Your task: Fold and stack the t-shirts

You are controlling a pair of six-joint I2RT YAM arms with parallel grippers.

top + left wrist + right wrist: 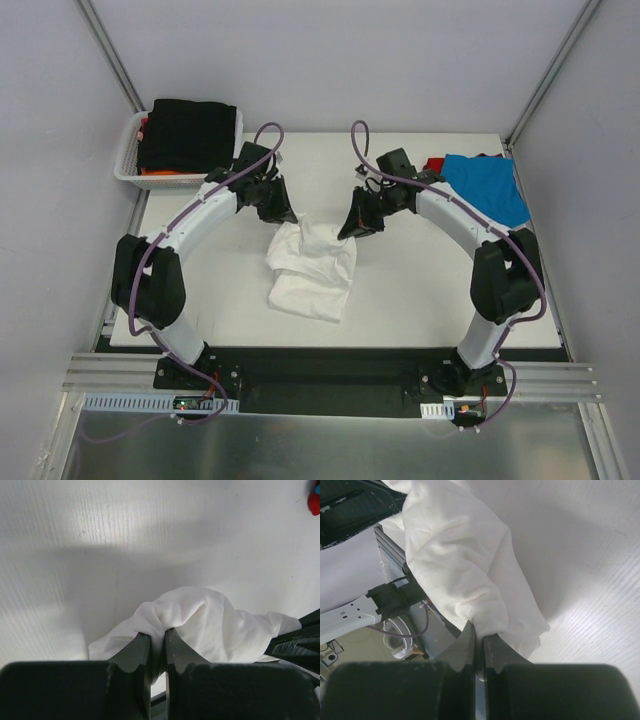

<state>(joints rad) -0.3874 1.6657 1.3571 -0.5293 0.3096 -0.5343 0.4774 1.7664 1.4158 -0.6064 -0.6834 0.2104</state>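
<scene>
Pincer work at this step wants evenness: the left pincer (157, 635) and the right pincer (479, 632) each grip one upper bunch of the white t-shirt (312, 265). As I judge it, the step in hand is opening the shirt out flat before any fold. The two should rise level with each other and draw apart toward the left and right edges of the surface (420, 290) until the cloth between them pulls straight. Then they can lay it down from its trailing end upward, so no crease is trapped. Each grip is on gathered cloth, not a clean edge, so several layers may be caught and the shirt may refuse to open. That is the risk to watch.

Nearest the near edge, the shirt's lower part lies crumpled on the middle of the surface. Just beyond it the cloth climbs to the pincers, which stand close together. Both are pressed nearly shut, with only a thin fold of white fabric between the fingers and nothing else touched.

At the far right corner lies the blue t-shirt (490, 185) with the red t-shirt (436, 165) peeping out beside it. Off the far left corner stands the basket (128, 160), holding the black t-shirt (190, 130) on top of the orange t-shirt (165, 172).
</scene>
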